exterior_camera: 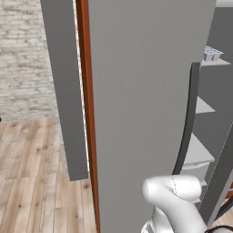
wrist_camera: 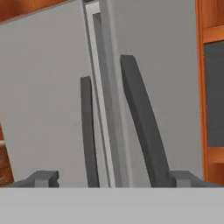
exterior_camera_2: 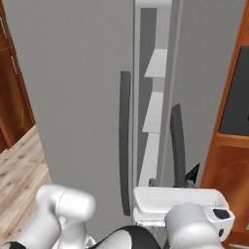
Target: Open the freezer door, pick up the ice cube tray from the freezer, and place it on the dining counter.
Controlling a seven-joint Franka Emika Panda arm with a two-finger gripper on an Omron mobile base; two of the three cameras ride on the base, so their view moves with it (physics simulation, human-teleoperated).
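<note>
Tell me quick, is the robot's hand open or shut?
Gripper: open, holding nothing; its fingers stand on either side of the freezer door handle.

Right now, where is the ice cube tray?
In the left base view, the ice cube tray sits on a white shelf at the upper right, inside the freezer, behind the partly open freezer door.

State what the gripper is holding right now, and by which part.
Nothing is held. The gripper is open, its fingertips apart, with the freezer door's handle near the right fingertip, ungripped.
</note>
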